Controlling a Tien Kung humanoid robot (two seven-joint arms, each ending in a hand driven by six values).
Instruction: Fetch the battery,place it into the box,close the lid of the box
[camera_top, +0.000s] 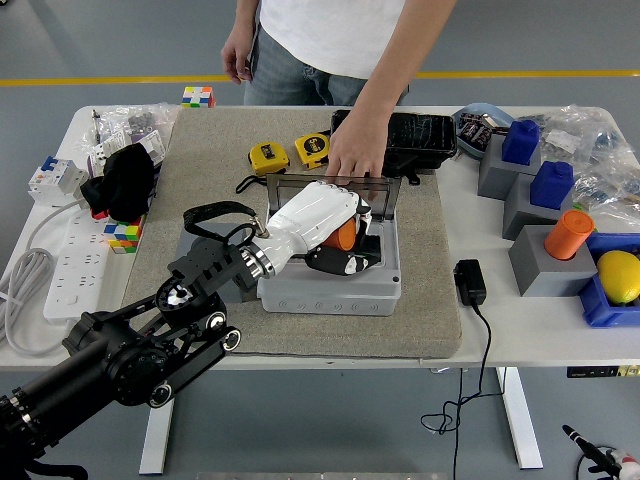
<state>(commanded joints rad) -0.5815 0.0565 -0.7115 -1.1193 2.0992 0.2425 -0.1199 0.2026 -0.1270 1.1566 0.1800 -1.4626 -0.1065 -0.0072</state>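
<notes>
A grey box (330, 288) lies on the mat at the middle of the table, its clear lid (385, 195) standing up at the far side. My left hand (335, 240), white with black fingertips, hovers over the box's opening, fingers curled around an orange battery (344, 236). A person's hand (356, 152) rests on the top edge of the lid. My right hand just shows at the bottom right corner.
Two yellow tape measures (290, 153) and a black case (410, 138) lie behind the box. A black charger (469, 282) with its cable sits right of the mat. Grey blocks with blue and orange cylinders (545, 215) stand at right; a power strip (70, 265) at left.
</notes>
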